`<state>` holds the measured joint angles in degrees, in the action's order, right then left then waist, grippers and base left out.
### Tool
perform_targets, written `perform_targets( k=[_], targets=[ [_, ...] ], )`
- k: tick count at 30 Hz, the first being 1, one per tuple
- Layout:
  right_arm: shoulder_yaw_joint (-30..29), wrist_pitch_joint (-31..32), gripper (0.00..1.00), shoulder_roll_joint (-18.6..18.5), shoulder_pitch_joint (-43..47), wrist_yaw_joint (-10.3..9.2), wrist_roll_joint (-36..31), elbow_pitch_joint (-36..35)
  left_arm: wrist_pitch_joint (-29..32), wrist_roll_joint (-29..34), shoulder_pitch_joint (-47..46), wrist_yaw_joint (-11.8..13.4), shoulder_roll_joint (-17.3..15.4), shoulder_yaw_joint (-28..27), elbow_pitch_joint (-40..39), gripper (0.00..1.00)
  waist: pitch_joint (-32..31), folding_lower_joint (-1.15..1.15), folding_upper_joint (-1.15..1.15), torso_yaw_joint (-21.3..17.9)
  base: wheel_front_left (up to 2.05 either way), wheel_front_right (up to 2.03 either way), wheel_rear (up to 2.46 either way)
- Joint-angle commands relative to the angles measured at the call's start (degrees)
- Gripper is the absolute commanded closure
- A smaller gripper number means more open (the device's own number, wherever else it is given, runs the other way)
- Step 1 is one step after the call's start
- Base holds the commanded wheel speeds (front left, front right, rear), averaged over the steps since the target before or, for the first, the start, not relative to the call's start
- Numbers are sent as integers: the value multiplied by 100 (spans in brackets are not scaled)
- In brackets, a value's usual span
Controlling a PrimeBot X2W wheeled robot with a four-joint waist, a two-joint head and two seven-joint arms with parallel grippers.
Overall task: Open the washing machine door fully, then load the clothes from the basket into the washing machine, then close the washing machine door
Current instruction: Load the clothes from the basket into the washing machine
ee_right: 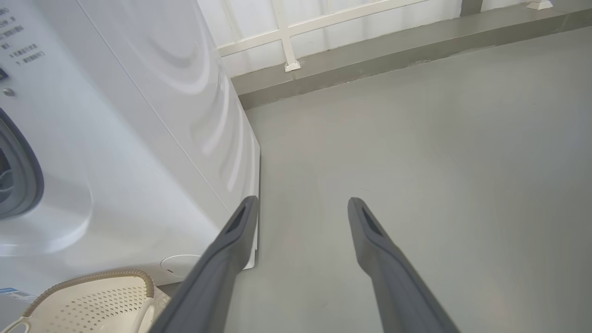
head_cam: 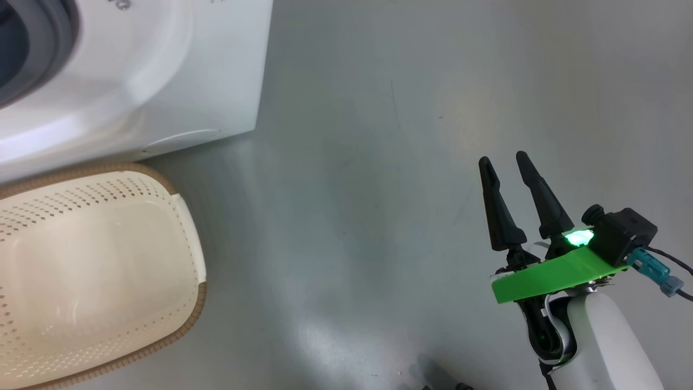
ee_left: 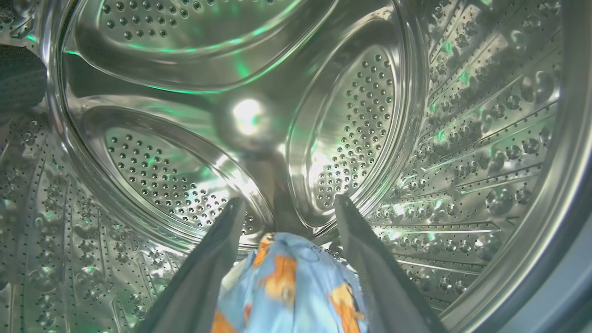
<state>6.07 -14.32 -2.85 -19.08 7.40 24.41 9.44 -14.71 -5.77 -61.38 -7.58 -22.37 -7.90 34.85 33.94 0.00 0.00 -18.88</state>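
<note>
Inside the washing machine (head_cam: 162, 65), we find the left gripper (ee_left: 286, 203) spread wide. A blue printed garment (ee_left: 291, 282) lies loose between its fingers, apparently unpinched, its long axis running into the drum (ee_left: 351, 115). Beyond it the drum's back wall stands clear. We judge a straight withdrawal safest. In front of the machine the basket (head_cam: 187, 227) looks bare. To the machine's right, the right gripper (head_cam: 503, 158) hangs open and empty over the floor (head_cam: 379, 162).

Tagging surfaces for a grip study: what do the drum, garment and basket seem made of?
Drum: polished metal, probably stainless steel; mirror glints, punched holes. Garment: soft printed fabric, maybe cotton; it folds and bunches. Basket: matte cream plastic, perforated walls; brown rim looks woven, perhaps moulded.
</note>
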Motion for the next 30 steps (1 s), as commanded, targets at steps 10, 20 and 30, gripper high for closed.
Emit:
perform_targets(
  k=[10, 20, 30],
  targets=[
    [82, -68, 0, -3, 63, 9, -108, -77, -29, -147, 538, 10, 95, -281, -138, 0, -225, 0, 0, 110, 0, 0, 0],
    [24, -68, 0, -3, 29, 9, -416, 10, -29, -257, 1643, 9, 683, -437, -539, 0, -616, 0, 0, 362, 0, 0, 0],
    [-64, -68, 0, -170, 204, 9, -606, 133, -29, -271, 2864, 9, 1330, -677, -980, 0, -1194, 0, 0, 737, 0, 0, 0]
  ],
)
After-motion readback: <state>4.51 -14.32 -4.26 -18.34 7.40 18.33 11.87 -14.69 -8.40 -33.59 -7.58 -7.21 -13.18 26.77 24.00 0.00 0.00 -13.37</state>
